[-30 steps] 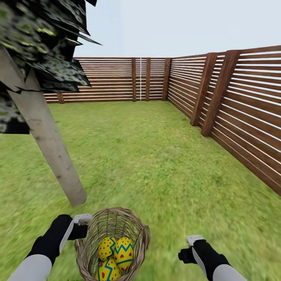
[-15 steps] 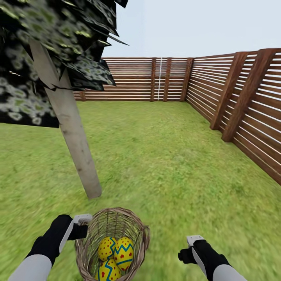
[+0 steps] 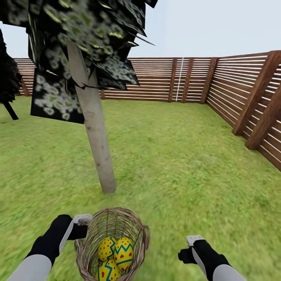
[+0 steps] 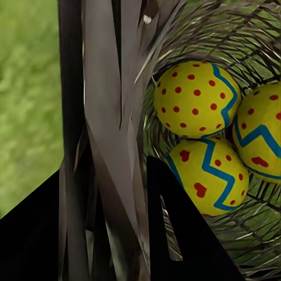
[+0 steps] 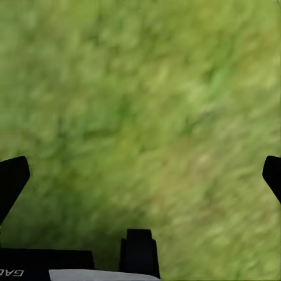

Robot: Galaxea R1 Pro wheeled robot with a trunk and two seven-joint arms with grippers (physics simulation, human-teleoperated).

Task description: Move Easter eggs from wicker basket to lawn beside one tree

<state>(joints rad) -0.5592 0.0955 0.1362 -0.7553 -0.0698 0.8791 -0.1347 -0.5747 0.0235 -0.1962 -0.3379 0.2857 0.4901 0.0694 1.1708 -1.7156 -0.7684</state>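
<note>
The wicker basket (image 3: 113,238) hangs low in front of me in the head view, with the three Easter eggs (image 3: 117,255) lying in its bottom. My left gripper (image 3: 80,229) is shut on the basket's rim. In the left wrist view its dark fingers (image 4: 175,228) straddle the woven wall (image 4: 111,134), and the eggs (image 4: 196,99) lie just inside. The right gripper (image 3: 187,254) hangs open over bare lawn (image 5: 146,88), holding nothing. The tree (image 3: 97,144), pale-trunked, stands on the lawn (image 3: 175,164) just beyond the basket.
A brown slat fence (image 3: 164,80) closes the garden at the back and runs along the right side (image 3: 257,105). A black-foliaged tree (image 3: 8,86) stands at the far left. Open grass lies to the right of the trunk.
The whole head view has swung to the left, so the trunk now stands nearer the middle and the fence corner further right. Arms, basket and eggs keep their places in the picture.
</note>
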